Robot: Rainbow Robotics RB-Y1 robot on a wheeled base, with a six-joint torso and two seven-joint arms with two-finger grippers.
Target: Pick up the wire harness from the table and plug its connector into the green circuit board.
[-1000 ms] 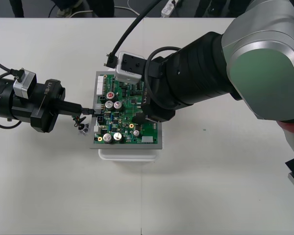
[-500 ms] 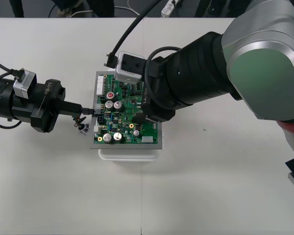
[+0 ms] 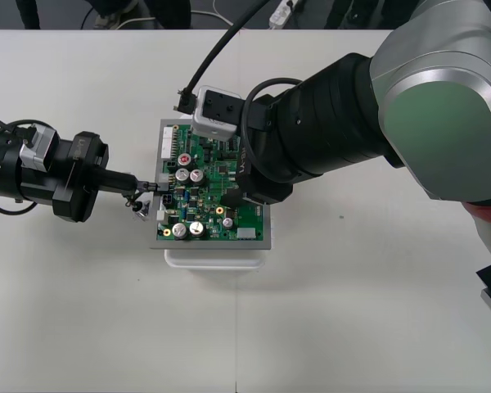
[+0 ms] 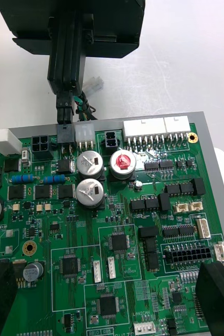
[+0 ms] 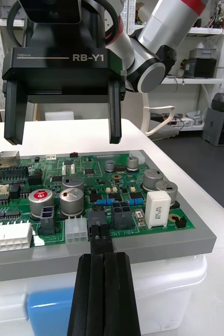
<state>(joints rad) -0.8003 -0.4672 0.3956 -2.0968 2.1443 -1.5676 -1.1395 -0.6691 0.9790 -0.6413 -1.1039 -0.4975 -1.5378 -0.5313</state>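
Note:
The green circuit board point(image 3: 203, 214) sits on its white base point(image 3: 217, 259) at mid-table. My left gripper point(image 3: 150, 187) reaches in level from the left and is shut on the harness's black plug point(image 5: 97, 219). The plug point(image 4: 64, 133) stands in the connector row at the board's left edge, beside a white header, and is only at the mouth of its socket, not yet seated. The harness wires point(image 3: 134, 203) hang off the board edge by the left fingers point(image 4: 64, 79). My right gripper point(image 4: 109, 278) hovers open over the board, and its fingers point(image 5: 115, 115) stand wide apart with nothing between them.
The right arm's thick dark links point(image 3: 327, 131) cover the board's right and far side. Tall capacitors point(image 4: 91, 164) and a red-topped one point(image 4: 123, 161) rise just behind the plug. Bare table point(image 3: 106, 311) lies in front.
The left wrist has turned a little. Its fingertips stay at the board's edge. The right arm has not moved.

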